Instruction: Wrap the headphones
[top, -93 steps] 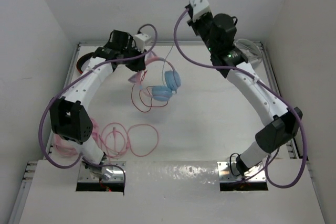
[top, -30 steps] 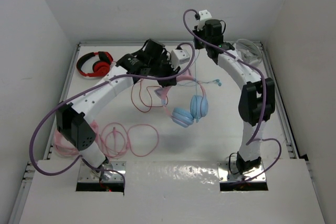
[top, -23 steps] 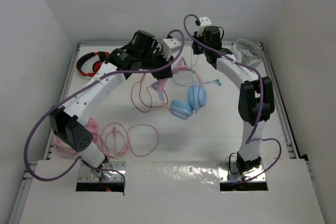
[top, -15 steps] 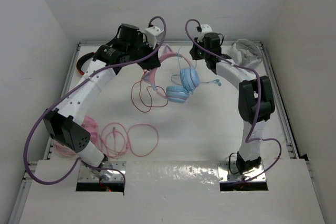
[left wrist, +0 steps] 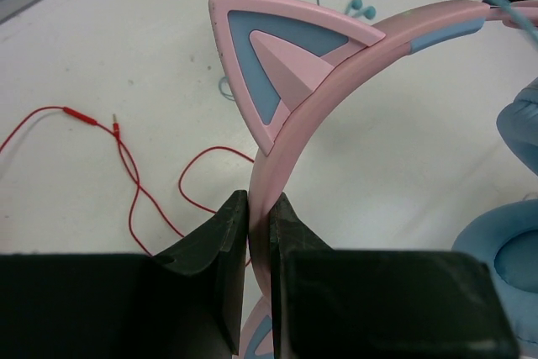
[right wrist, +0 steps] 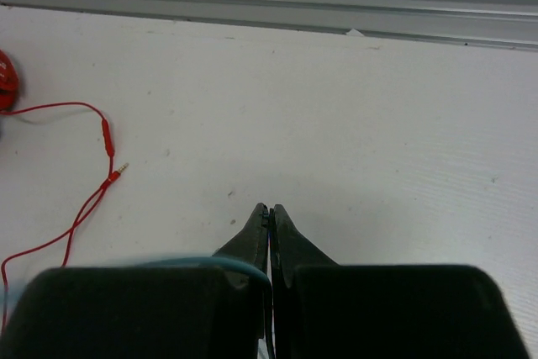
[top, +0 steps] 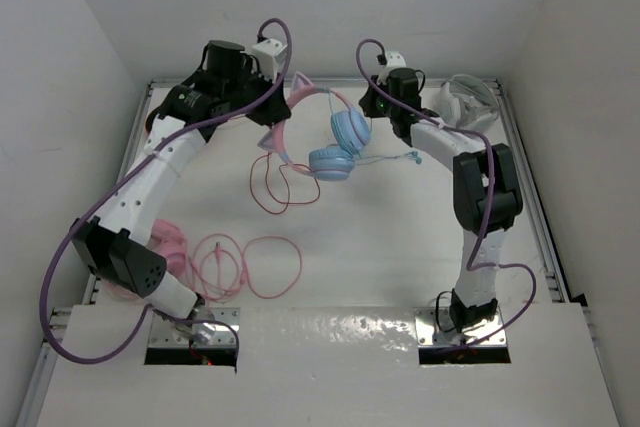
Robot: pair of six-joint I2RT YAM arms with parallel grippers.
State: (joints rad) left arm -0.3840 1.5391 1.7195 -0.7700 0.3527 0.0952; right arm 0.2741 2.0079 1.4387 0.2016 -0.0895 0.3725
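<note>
The white table (top: 400,237) carries everything, with both arms reaching toward its far edge. The left arm (top: 150,177) runs up along the left side. The right arm (top: 480,187) rises from the near edge and bends inward toward the middle of the far edge.

The headphones (top: 345,132) are held up off the table between the two arms, near the middle of the far edge. The left pincer (left wrist: 259,208) is clamped narrow on the pink headband (left wrist: 311,115), just below one of the cat ears (left wrist: 269,56). The two light blue ear cups (top: 330,162) hang on the side toward the right arm, one close beside the other.

The right pincer (right wrist: 269,212) has its jaws pressed together, and the thin light blue cable (right wrist: 244,268) runs in between them. The pincer sits just beside the upper ear cup. In the top view part of this cable trails out toward the right arm.

On the table near the left arm's base, close to the near left corner, a pink cable (top: 272,239) lies in loose loops. A red cable (right wrist: 106,137) lies in a loop below the held headphones. A white item (top: 468,95) that I cannot make out sits in the far right corner.
</note>
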